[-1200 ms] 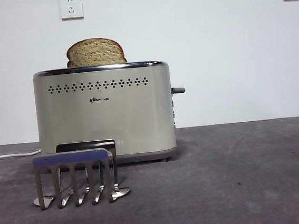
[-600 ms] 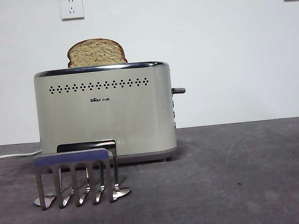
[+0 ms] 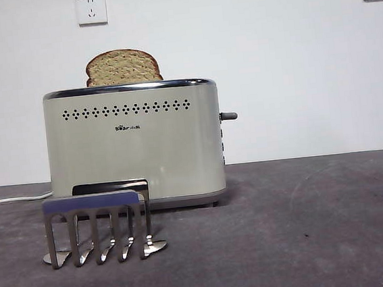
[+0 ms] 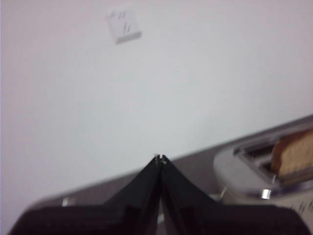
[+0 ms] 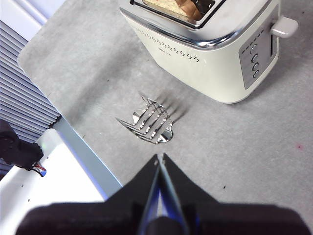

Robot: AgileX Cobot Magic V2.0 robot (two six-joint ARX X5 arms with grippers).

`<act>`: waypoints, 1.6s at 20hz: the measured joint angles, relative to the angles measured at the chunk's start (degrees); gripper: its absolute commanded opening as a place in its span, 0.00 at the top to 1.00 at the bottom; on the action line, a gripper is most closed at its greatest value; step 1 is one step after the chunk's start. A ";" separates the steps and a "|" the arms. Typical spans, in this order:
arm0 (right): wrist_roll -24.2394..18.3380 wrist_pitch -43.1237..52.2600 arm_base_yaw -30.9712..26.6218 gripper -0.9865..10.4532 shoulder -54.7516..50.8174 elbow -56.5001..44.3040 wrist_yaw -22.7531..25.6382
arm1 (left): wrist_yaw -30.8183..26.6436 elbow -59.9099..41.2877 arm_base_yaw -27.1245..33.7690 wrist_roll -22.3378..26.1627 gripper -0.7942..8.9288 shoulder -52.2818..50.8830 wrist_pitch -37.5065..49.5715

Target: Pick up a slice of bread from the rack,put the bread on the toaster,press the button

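The slice of bread (image 3: 123, 67) stands in the slot of the cream toaster (image 3: 135, 149), its rounded top sticking out; it also shows in the left wrist view (image 4: 292, 152) and the right wrist view (image 5: 178, 7). The metal rack (image 3: 96, 227) stands bare in front of the toaster, and shows in the right wrist view (image 5: 149, 122). The lever button (image 3: 228, 116) juts from the toaster's right end, high in its travel (image 5: 283, 27). My left gripper (image 4: 160, 159) is shut and empty, held high off to one side of the toaster. My right gripper (image 5: 160, 157) is shut and empty, high off to one side of the rack.
A white power cord (image 3: 14, 199) runs off left from the toaster. Two wall sockets (image 3: 91, 8) sit on the white wall behind. The grey mat's edge and a white base (image 5: 58, 181) show in the right wrist view.
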 measured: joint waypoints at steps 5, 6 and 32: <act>0.02 0.00 0.00 0.91 0.00 0.00 0.00 | -2.84 -12.02 0.04 -2.08 0.92 -7.54 -0.26; 0.00 0.00 0.00 0.91 0.00 0.00 0.00 | -2.93 -13.90 0.04 -2.60 0.92 -8.85 -0.24; 0.00 0.00 0.00 0.91 0.00 -0.02 0.00 | -2.93 -27.91 0.04 -6.51 0.92 -21.55 -8.74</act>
